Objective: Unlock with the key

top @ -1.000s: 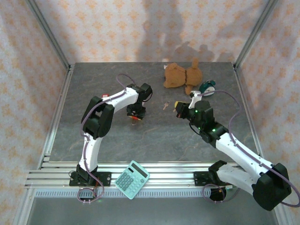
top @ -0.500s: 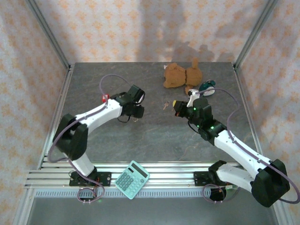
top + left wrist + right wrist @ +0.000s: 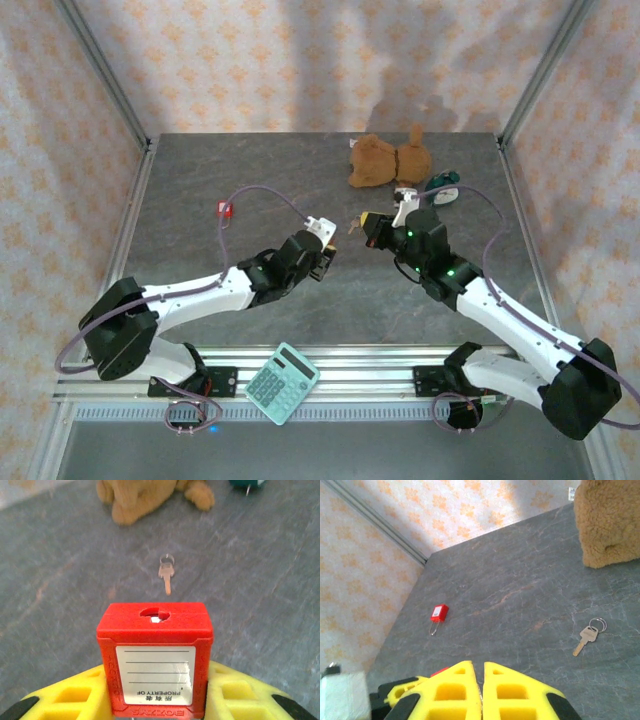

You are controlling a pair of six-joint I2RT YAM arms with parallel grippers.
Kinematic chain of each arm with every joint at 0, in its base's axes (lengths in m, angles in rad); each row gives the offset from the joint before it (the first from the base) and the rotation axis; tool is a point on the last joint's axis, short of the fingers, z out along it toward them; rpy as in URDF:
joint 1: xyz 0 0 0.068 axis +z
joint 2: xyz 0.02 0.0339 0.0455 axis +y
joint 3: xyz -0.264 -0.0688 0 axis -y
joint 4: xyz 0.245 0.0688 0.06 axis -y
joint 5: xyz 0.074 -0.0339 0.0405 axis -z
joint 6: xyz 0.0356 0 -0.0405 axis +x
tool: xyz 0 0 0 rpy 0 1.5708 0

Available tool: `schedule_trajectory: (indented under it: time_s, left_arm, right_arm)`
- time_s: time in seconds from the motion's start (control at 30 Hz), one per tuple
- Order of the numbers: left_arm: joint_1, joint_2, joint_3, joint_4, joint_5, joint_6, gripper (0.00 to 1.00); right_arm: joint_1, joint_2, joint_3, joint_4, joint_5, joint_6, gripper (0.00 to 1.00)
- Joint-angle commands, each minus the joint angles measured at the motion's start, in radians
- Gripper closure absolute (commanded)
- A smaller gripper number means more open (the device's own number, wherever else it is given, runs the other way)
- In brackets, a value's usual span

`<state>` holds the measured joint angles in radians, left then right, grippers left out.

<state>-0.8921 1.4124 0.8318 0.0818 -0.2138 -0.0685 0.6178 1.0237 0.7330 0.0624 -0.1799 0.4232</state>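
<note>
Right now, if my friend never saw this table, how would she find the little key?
Start at the brown plush toy at the back of the grey table. Just in front of it lies the key, flat on the bare surface. It is small, brass-coloured, with a ring on its head; the nearest padlock is red.

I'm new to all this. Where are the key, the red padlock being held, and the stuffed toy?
key [image 3: 165,572]: left wrist view, on its head, just below the ring.
red padlock [image 3: 155,675]: left wrist view, on its white label.
stuffed toy [image 3: 378,160]: top external view, on its brown body.
</note>
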Motion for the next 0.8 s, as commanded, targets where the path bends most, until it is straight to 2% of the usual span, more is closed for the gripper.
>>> schedule_trajectory:
  time_s: [0.0, 0.1, 0.27, 0.77]
  left_arm:
    - [-0.068, -0.042, -0.029, 0.153, -0.142, 0.098, 0.63]
    - [-0.097, -0.053, -0.032, 0.164, -0.158, 0.126, 0.64]
    - [-0.123, -0.066, -0.047, 0.171, -0.17, 0.134, 0.65]
    - [-0.153, -0.045, -0.044, 0.177, -0.174, 0.179, 0.68]
  right_arm:
    - [0.047, -0.007, 0.049, -0.017, 0.057, 0.063, 0.94]
    - [0.087, 0.012, 0.059, -0.003, 0.067, 0.077, 0.94]
    - [0.092, 0.022, 0.053, 0.024, 0.1, 0.1, 0.94]
    - [0.092, 0.041, 0.055, 0.027, -0.014, 0.119, 0.94]
